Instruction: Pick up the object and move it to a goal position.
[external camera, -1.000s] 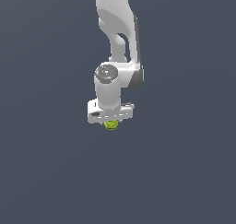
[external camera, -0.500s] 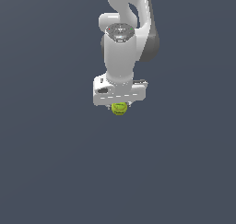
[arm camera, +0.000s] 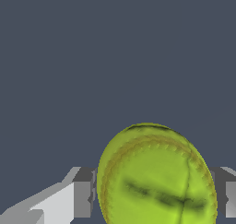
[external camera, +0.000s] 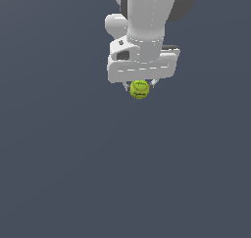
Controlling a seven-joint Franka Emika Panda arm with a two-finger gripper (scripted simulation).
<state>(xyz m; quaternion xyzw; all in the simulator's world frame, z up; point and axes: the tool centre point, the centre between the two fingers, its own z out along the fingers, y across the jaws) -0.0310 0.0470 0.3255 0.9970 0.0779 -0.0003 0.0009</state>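
Observation:
The object is a small yellow-green ball [external camera: 139, 89] with darker seam marks. In the exterior view it hangs just under the white gripper [external camera: 139, 85], clamped between the two fingers and held in the air. The gripper is shut on the ball. In the wrist view the ball [arm camera: 156, 177] fills the space between the grey fingers [arm camera: 83, 193], one on each side of it. The white arm rises out of the frame at the top of the exterior view.
A plain dark grey-blue surface [external camera: 73, 173] fills the background in both views. No other objects, edges or goal mark show.
The arm with the ball in its grip has come upward and nearer to the exterior camera, and shifted slightly toward that view's right. The ball stays in the fingers.

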